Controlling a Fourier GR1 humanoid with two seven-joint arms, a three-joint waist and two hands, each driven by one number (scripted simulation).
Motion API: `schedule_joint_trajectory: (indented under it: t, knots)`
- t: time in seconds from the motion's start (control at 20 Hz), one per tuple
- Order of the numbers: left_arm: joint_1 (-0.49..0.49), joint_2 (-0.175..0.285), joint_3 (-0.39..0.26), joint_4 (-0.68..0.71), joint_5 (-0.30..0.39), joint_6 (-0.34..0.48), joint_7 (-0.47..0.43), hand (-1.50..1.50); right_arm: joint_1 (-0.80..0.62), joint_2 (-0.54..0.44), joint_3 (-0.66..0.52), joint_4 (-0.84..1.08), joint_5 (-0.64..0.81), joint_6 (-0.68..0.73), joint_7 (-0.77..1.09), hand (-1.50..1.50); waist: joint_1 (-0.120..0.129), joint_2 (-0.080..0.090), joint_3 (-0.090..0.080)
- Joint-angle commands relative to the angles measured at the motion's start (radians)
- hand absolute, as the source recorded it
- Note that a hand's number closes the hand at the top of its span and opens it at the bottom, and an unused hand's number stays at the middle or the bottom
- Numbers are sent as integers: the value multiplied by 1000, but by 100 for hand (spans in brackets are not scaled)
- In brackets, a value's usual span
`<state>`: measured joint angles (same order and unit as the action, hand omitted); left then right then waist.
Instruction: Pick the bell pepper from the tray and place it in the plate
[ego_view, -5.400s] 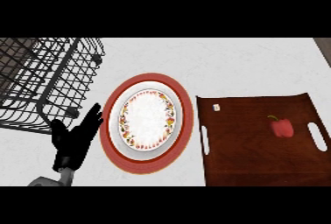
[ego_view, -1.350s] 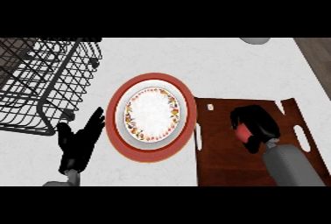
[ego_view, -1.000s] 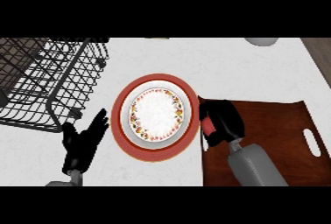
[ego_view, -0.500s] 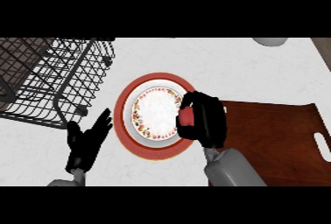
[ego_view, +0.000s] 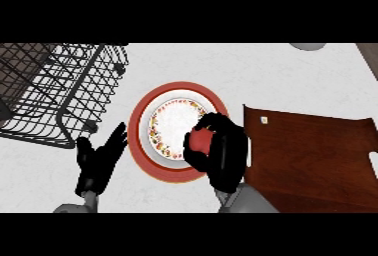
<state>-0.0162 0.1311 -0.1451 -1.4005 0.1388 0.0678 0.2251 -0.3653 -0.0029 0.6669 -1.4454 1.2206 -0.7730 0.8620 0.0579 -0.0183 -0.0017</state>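
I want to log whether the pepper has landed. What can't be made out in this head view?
- Bell pepper: mostly hidden by the right hand curled round it; whether it touches the plate cannot be told.
- Plate's right rim: covered by the same hand.
- Tray: its right end is cut off by the picture's edge.
- Grey object: cut off at the top, so it cannot be identified.

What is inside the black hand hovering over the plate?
A red bell pepper shows between the right hand's curled fingers; most of it is hidden, as is the plate's right rim underneath.
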Motion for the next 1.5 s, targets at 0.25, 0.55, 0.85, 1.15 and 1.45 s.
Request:
schedule_joint_trajectory:
  t: [0.25, 0.55, 0.85, 1.15, 1.45]
  knots:
    - [-14, 11, 30, -8, 7, 12, 13, 0, -84, 3, 34, 75, 351, -120, 427, 150, -24, 12, 1]
    - [-3, 3, 14, -2, -2, -2, -20, 0, -181, 2, 4, 186, 417, -121, 544, 150, -8, 24, 2]
    - [16, -6, 0, -9, -17, 0, -33, 0, -248, 2, -34, 261, 406, -146, 571, 150, -7, 25, 2]
    - [-47, -9, -7, -39, -7, -1, 49, 0, -243, 2, -89, 453, 61, -41, 468, -150, 22, 38, 4]
    - [-41, 1, 40, 7, 17, -17, 5, 0, -362, 3, -39, 603, -245, -268, 244, -150, 14, 38, 4]
